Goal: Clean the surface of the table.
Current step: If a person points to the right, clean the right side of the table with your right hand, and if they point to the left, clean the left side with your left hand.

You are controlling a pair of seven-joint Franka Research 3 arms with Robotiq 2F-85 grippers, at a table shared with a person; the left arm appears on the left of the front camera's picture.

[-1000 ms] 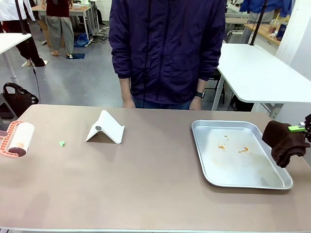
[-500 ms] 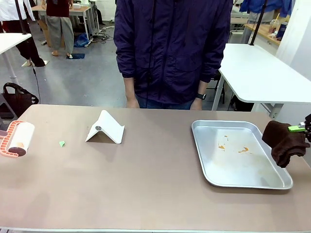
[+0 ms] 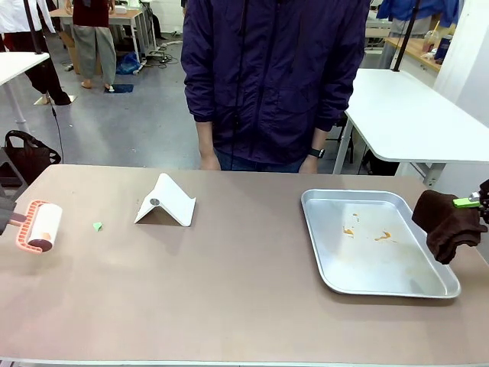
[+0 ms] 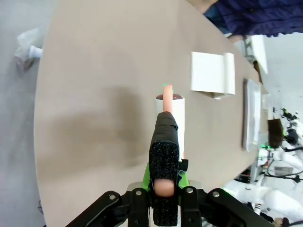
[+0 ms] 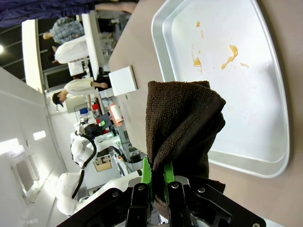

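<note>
The taupe-brown table (image 3: 229, 290) carries a small green scrap (image 3: 98, 226) near its left end. A lint roller (image 3: 40, 227) with a pink frame and white roll hangs low over the table just left of the scrap. In the left wrist view my left gripper (image 4: 164, 182) is shut on the roller's black handle, and the roll (image 4: 174, 113) points at the scrap (image 4: 165, 86). At the right edge my right gripper (image 3: 474, 202) is shut on a dark brown cloth (image 3: 451, 225), which hangs beside the tray. The right wrist view shows that gripper (image 5: 158, 182) pinching the folded cloth (image 5: 182, 123).
A shiny metal tray (image 3: 397, 260) with orange smears lies right of centre. A white folded stand (image 3: 166, 201) sits left of centre, beyond the scrap. A person in a dark jacket stands at the far side, hands at the table's edge.
The lint roller has moved right and lower, closer to the green scrap. The right gripper and its cloth have stayed still.
</note>
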